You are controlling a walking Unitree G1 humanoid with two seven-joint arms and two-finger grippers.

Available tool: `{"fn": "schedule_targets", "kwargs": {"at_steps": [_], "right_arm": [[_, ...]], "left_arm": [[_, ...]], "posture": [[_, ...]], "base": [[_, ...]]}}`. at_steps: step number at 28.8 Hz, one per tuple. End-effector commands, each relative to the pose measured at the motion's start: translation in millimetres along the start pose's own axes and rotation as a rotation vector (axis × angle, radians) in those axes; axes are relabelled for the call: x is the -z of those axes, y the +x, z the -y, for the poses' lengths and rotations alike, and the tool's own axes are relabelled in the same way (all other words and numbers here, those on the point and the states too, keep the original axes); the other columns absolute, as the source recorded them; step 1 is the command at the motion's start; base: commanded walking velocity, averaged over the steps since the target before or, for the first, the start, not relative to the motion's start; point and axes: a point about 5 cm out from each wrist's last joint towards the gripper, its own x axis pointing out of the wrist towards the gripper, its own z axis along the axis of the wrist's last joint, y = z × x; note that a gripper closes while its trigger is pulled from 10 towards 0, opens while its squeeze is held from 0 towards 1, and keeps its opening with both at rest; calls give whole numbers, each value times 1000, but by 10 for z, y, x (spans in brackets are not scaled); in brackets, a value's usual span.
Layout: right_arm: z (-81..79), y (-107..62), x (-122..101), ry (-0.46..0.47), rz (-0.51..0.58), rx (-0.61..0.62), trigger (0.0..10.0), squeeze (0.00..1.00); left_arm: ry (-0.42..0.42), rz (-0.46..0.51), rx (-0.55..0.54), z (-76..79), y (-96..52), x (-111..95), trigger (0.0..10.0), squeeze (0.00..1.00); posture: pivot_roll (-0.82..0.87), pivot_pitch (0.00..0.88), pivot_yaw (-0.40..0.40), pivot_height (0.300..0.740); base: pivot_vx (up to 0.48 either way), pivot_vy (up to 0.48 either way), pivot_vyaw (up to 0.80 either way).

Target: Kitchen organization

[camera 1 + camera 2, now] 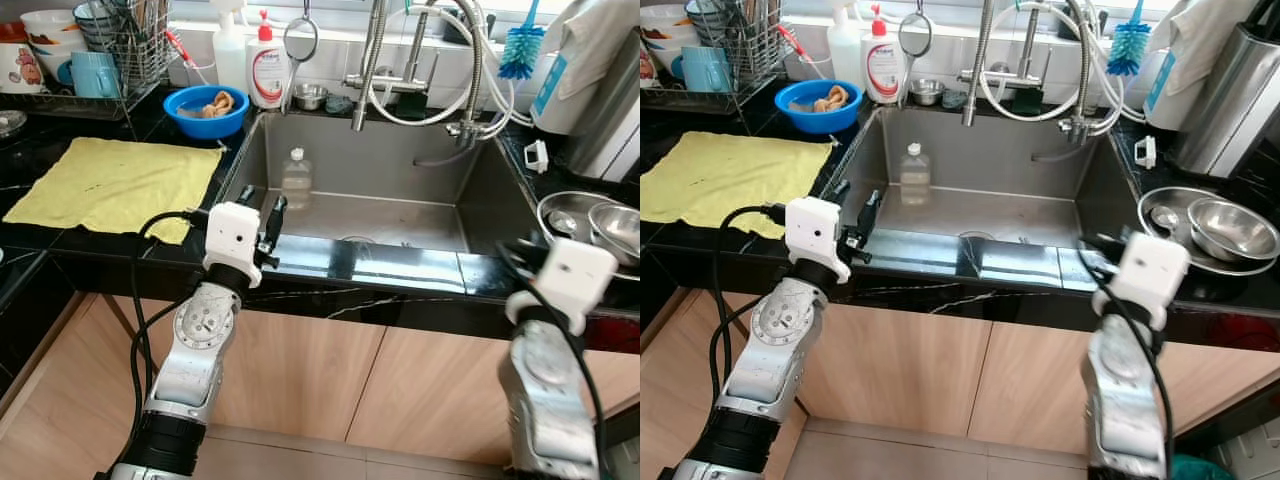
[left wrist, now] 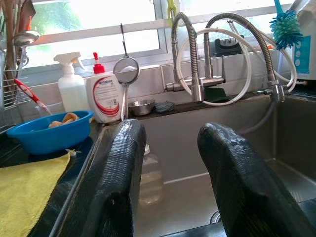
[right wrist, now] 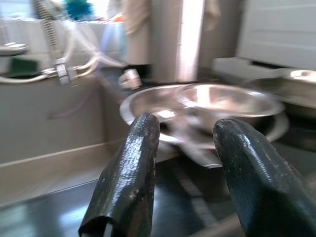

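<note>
A clear plastic bottle point(image 1: 296, 178) stands upright in the steel sink point(image 1: 400, 165), near its left wall. My left gripper point(image 1: 260, 208) hovers over the sink's front left rim, open and empty, pointing toward the bottle point(image 2: 150, 173), which shows low between its fingers point(image 2: 118, 168). My right gripper point(image 1: 1095, 245) is at the sink's front right corner, open with nothing in it. It points at a stack of steel bowls point(image 3: 232, 101) on a round steel plate point(image 1: 560, 205) on the right counter.
A yellow cloth point(image 1: 115, 185) lies on the black counter to the left. Behind it are a blue bowl point(image 1: 205, 108), a soap bottle point(image 1: 267, 68), a spray bottle point(image 1: 230, 45) and a dish rack point(image 1: 110, 50). Faucet hoses point(image 1: 440, 70) hang over the sink.
</note>
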Motion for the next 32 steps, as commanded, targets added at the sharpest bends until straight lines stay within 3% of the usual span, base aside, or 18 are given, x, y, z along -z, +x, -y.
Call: {"fn": "schedule_targets", "kwargs": {"at_steps": [1, 10, 11, 16, 23, 32], "right_arm": [[38, -3, -92, 4, 27, 29, 10000, 1000], [13, 12, -93, 3, -12, 27, 10000, 1000], [9, 25, -30, -11, -49, 18, 10000, 0], [-41, 59, 75, 18, -151, -19, 10000, 0], [-126, 90, 14, 40, -135, -42, 10000, 0], [-92, 94, 28, 37, -144, -25, 10000, 0]], "left_arm": [[8, -5, 24, 46, 6, -8, 10000, 0], [6, -7, 22, 39, 0, -9, 10000, 0], [6, -8, 20, 38, -3, -8, 10000, 0], [4, -9, 20, 53, -9, -4, 10000, 0], [5, -12, 21, 46, -13, 6, 10000, 0], [7, -14, 20, 45, -34, 12, 10000, 0]], "posture": [[14, 0, -32, 740], [18, 0, -36, 740], [21, 0, -37, 740], [20, 0, -41, 740], [31, 0, -44, 740], [31, 0, -45, 740]], "base": [[0, 0, 0], [0, 0, 0], [0, 0, 0], [0, 0, 0], [0, 0, 0], [0, 0, 0]]}}
